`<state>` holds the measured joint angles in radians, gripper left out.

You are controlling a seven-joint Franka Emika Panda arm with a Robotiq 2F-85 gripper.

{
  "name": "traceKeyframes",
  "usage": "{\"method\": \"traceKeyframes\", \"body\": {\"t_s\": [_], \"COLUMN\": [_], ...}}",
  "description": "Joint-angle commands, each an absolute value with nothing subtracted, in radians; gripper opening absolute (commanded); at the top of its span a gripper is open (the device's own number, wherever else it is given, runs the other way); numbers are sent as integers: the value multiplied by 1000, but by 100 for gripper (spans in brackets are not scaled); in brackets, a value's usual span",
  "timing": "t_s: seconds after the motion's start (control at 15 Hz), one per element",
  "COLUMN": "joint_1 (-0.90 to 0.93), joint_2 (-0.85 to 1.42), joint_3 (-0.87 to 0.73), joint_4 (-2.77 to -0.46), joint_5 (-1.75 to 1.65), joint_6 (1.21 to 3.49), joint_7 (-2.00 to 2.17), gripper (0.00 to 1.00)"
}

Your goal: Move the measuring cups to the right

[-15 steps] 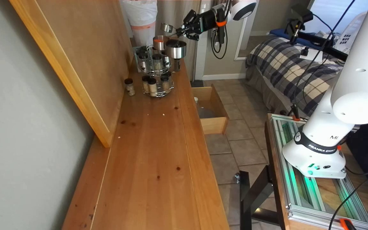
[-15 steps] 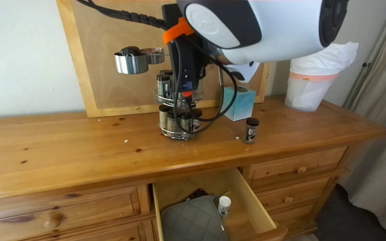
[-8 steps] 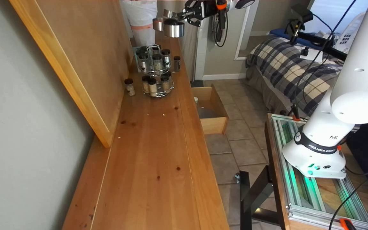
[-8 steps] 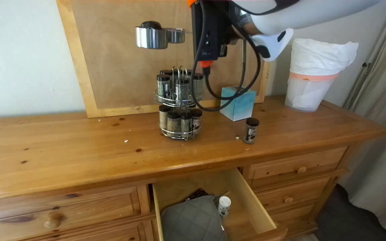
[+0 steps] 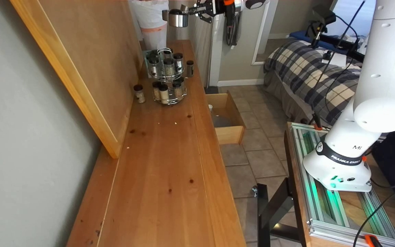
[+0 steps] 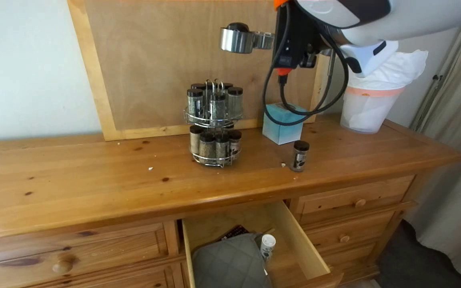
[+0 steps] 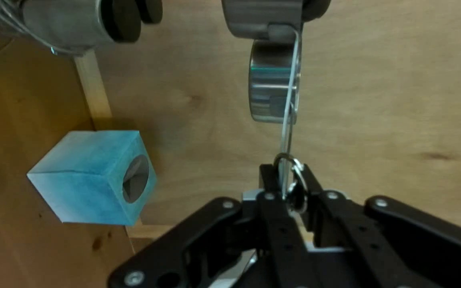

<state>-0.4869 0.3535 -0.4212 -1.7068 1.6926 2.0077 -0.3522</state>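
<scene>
- The gripper (image 7: 288,182) is squeezed tight on the thin handles (image 7: 285,132) of the shiny measuring cups (image 6: 236,40).
- A little metal ring (image 7: 303,182) is at the gripper's tips.
- The cups are up in the air over the wooden dresser (image 6: 94,176). A brown board (image 6: 150,72) is behind them, but I can't tell how near.
- In an exterior view, the cups are left of the gripper. They look higher than the wire rack (image 6: 210,125) and a bit to its right.
- Spice jars (image 6: 217,108) stand on both levels of the rack.
- Right of the rack are a blue tissue box (image 6: 278,130) and, nearer the front, a lone jar (image 6: 299,156).
- A white bin (image 6: 364,114) is far to the right.
- In the pulled-out drawer (image 6: 306,250), a grey padded cloth (image 6: 230,260) lies left of a white bottle (image 6: 267,246).
</scene>
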Motion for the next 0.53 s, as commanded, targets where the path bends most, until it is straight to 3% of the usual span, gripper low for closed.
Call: {"method": "traceKeyframes", "body": {"t_s": [0.0,0.47], "joint_1": [-524,-592], "joint_2": [490,725], "joint_3": [-401,-367], "joint_4": [-1544,-1281], "joint_5": [1789,1887], "joint_6": [2096,2320], "joint_7": [-287,-210], "gripper": [4,4]}}
